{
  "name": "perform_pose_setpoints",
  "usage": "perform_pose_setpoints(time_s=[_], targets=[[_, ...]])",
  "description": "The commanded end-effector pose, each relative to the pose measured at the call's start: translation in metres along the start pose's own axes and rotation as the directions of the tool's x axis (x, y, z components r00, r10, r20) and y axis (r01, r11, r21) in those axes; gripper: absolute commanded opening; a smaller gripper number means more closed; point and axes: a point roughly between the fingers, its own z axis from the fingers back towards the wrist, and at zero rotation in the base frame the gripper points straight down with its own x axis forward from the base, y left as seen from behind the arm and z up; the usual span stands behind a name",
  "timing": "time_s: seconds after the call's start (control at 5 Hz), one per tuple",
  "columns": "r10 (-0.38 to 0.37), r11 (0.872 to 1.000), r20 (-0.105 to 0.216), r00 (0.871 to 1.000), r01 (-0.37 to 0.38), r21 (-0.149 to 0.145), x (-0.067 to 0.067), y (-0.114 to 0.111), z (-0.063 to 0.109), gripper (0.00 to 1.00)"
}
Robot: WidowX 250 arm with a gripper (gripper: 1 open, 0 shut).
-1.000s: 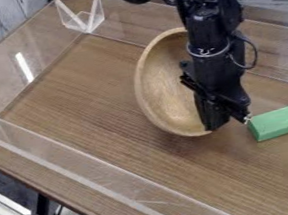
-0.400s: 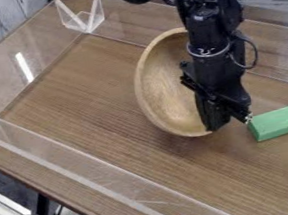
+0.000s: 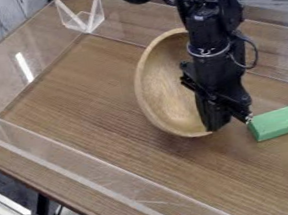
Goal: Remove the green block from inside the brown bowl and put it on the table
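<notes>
The black gripper [image 3: 223,121] points straight down, jaws closed on the bowl's rim. The thick-walled wooden bowl [image 3: 164,81] stands tilted on edge. The matte green block [image 3: 285,120] lies flat on the wood-grain desk [image 3: 78,99], just right of the bowl.
</notes>
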Motion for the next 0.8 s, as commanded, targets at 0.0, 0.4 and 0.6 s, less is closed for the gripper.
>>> perform_pose_setpoints(time_s=[0.0, 0.4, 0.6], targets=[[-0.010, 1.000, 0.074, 0.997, 0.009, 0.019, 0.0109, -0.0017, 0.0199, 0.00], [-0.017, 1.000, 0.071, 0.997, 0.016, 0.009, 0.0115, -0.0046, 0.0244, 1.00], [-0.019, 1.000, 0.071, 0.997, 0.019, 0.006, 0.0115, -0.0058, 0.0261, 0.00]])
